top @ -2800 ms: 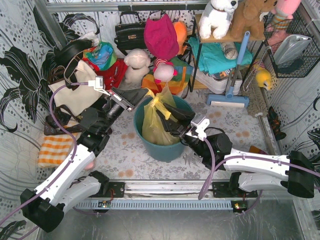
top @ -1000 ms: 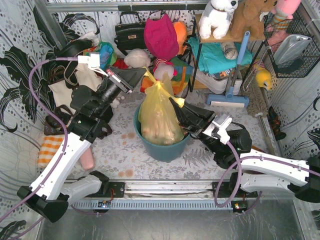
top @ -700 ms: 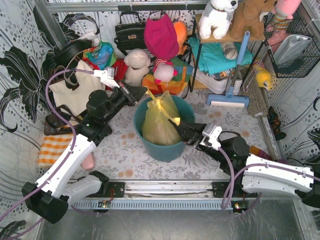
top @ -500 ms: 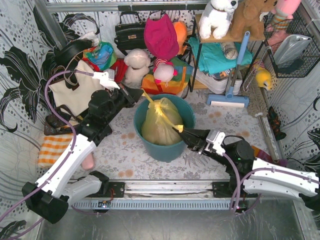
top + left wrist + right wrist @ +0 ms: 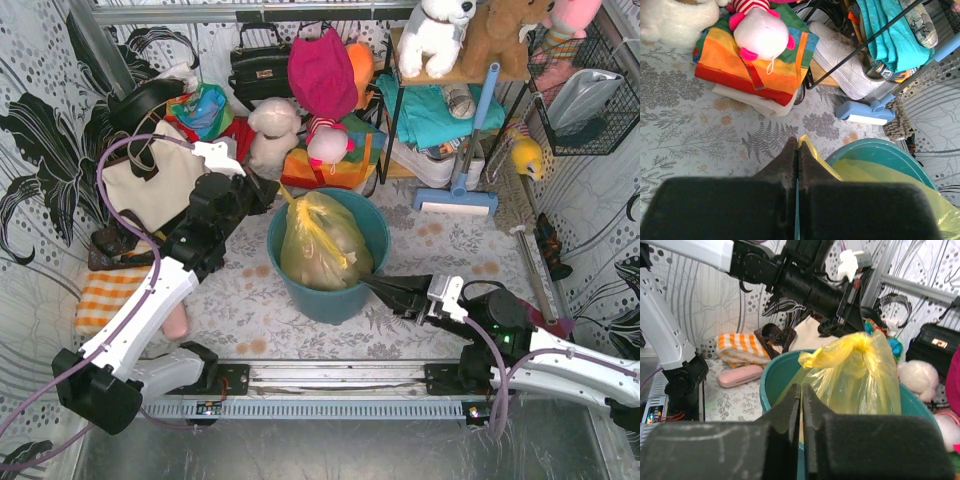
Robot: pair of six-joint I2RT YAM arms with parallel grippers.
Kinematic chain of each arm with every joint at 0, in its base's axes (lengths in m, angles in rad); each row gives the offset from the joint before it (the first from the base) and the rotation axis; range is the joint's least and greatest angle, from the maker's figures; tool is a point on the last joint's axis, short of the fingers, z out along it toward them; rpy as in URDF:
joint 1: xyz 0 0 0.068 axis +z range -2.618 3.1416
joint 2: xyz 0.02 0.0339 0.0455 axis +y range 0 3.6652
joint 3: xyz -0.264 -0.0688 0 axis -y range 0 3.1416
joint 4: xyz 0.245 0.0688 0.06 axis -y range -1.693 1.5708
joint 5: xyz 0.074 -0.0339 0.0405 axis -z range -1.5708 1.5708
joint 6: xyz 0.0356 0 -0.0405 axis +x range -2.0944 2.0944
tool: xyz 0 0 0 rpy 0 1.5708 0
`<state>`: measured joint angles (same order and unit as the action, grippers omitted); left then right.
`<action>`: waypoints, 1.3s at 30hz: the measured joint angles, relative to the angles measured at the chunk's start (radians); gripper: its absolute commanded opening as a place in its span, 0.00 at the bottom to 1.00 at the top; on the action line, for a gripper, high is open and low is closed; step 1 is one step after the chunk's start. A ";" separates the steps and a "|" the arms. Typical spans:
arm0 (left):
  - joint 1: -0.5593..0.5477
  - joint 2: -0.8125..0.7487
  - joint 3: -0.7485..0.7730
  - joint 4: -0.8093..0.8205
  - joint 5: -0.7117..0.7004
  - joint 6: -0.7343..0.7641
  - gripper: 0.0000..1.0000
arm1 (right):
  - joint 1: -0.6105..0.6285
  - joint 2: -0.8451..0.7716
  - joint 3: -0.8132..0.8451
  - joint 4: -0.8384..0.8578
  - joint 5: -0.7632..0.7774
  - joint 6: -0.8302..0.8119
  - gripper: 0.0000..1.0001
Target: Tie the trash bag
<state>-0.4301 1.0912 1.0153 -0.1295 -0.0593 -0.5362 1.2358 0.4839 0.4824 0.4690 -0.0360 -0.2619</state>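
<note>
The trash bag (image 5: 320,245), thin yellow plastic, sits filled in the round teal bin (image 5: 375,228), its top gathered into a knot (image 5: 863,343). My left gripper (image 5: 272,192) is shut on a yellow tail of the bag at the bin's far-left rim; the tail shows at the fingertips in the left wrist view (image 5: 808,145). My right gripper (image 5: 375,285) is shut on nothing at the bin's near-right rim. The bag (image 5: 865,375) rises above the bin rim (image 5: 771,377).
A cream tote bag (image 5: 150,185), an orange checked cloth (image 5: 110,300) and a pink case (image 5: 178,322) lie left. Stuffed toys and a rainbow cloth (image 5: 755,65) are behind the bin. A shelf rack, white shoe (image 5: 845,65) and blue mop (image 5: 460,190) stand at back right.
The bag was lifted and has dropped back into the bin. Both grippers pulled apart, the right one drawing back toward the near right, and the bag's top has cinched into a knot.
</note>
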 measured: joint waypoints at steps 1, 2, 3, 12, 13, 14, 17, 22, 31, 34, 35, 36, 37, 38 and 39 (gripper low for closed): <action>0.000 0.000 0.001 0.000 0.007 0.000 0.00 | 0.000 0.003 0.000 -0.010 0.010 0.003 0.21; 0.000 0.000 0.004 0.000 0.014 0.000 0.00 | 0.000 0.008 0.000 -0.015 0.018 0.003 0.32; 0.000 0.000 0.006 0.000 0.023 0.000 0.00 | 0.000 0.016 0.000 -0.019 0.025 0.002 0.40; 0.000 -0.006 0.016 0.000 0.083 -0.002 0.00 | 0.000 0.198 0.019 0.056 0.029 -0.139 0.62; 0.000 -0.007 0.016 0.000 0.087 -0.002 0.00 | 0.000 0.222 0.019 0.088 0.034 -0.162 0.62; 0.000 -0.008 0.016 0.000 0.090 -0.002 0.00 | 0.000 0.243 0.019 0.119 0.042 -0.183 0.61; 0.000 -0.011 0.016 0.000 0.102 -0.005 0.00 | 0.000 0.308 0.018 0.253 0.076 -0.253 0.52; 0.000 -0.018 0.016 0.000 0.121 -0.010 0.00 | 0.000 0.391 0.018 0.462 0.098 -0.331 0.29; 0.000 -0.018 0.016 0.001 0.131 -0.013 0.00 | 0.000 0.469 0.019 0.601 0.108 -0.410 0.00; 0.000 -0.018 0.016 0.001 0.131 -0.012 0.00 | 0.000 0.469 0.037 0.600 0.130 -0.398 0.00; 0.000 -0.018 0.017 0.001 0.131 -0.011 0.00 | 0.000 0.468 0.056 0.584 0.150 -0.377 0.00; 0.000 -0.018 0.021 -0.001 0.131 -0.008 0.00 | 0.000 0.467 0.081 0.558 0.171 -0.351 0.00; 0.000 -0.017 0.029 -0.003 0.130 -0.005 0.00 | 0.000 0.463 0.117 0.515 0.197 -0.319 0.00; 0.000 -0.014 0.042 -0.005 0.130 0.001 0.00 | 0.000 0.460 0.165 0.452 0.224 -0.282 0.00; 0.000 -0.009 0.061 -0.007 0.129 0.010 0.00 | 0.000 0.459 0.225 0.377 0.251 -0.243 0.00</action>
<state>-0.4301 1.0821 1.0767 -0.1364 0.0700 -0.5266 1.2362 0.9428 0.7078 0.8455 0.2150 -0.5053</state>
